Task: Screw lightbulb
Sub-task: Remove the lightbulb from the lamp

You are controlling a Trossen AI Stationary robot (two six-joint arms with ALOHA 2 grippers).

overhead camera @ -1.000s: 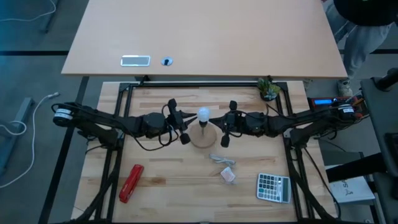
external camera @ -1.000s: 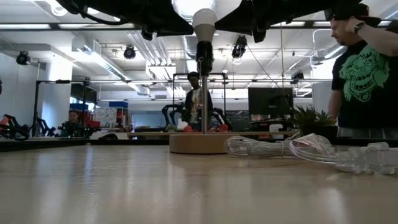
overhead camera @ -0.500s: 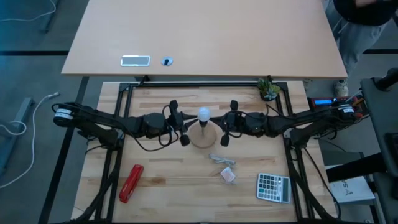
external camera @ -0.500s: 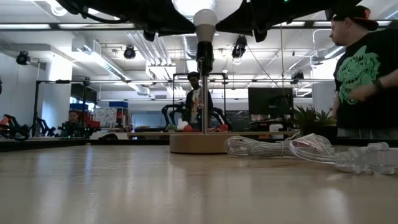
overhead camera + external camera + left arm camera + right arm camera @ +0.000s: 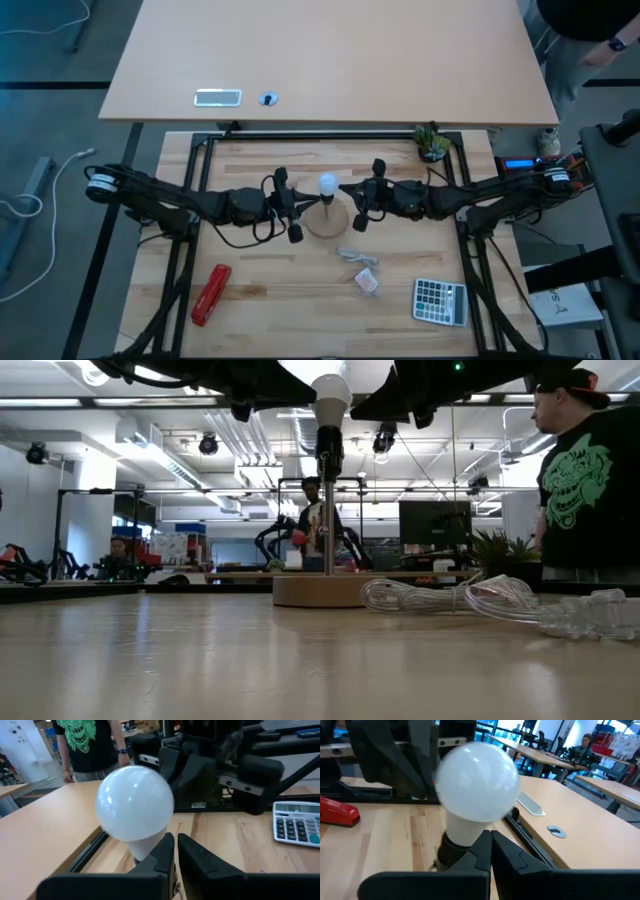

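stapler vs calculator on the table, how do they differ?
The stapler is red and narrow; the calculator is grey, wider, with a keypad facing up. The stapler lies near the table's front left, on the left arm's side; the calculator lies near the front right, on the right arm's side. Both rest flat on the wooden table, untouched by either arm.
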